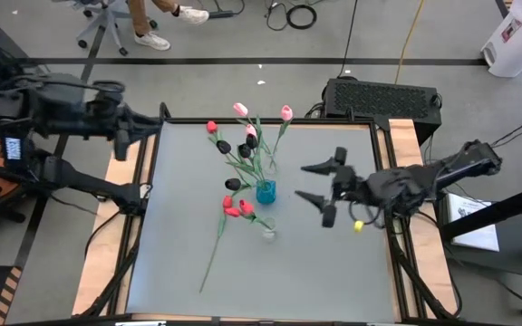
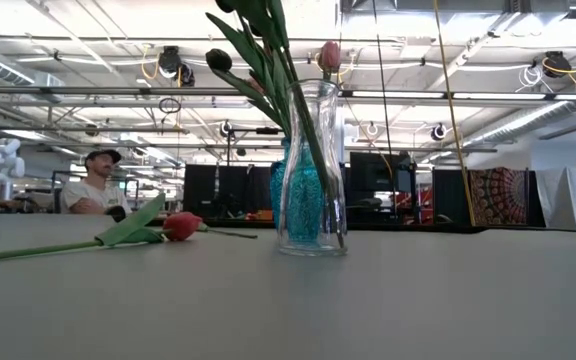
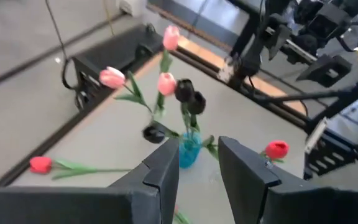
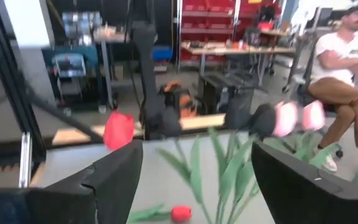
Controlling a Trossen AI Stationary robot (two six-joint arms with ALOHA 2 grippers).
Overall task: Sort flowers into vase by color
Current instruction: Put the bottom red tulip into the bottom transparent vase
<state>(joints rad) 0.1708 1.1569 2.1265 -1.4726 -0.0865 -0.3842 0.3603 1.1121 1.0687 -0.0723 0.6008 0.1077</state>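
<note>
A blue vase [image 1: 265, 192] stands mid-table and holds several flowers, with black heads [image 1: 243, 150] on green stems. It shows in the left wrist view too, as the blue vase [image 3: 188, 152]. A clear glass vase [image 2: 313, 170] stands just nearer. A red flower lies flat near the vases, its long stem [image 1: 208, 267] running toward the near edge. Another red flower [image 3: 40, 164] lies toward the far left. My right gripper [image 1: 308, 183] hovers open to the right of the vases. My left gripper [image 3: 197, 168] is open over the table's far left corner.
A black box [image 1: 383, 95] sits beyond the far edge. The near half of the table [image 1: 297, 281] is mostly bare grey surface. A seated person [image 2: 93, 185] is in the room behind, also seen as a person [image 4: 340, 56] in the right wrist view.
</note>
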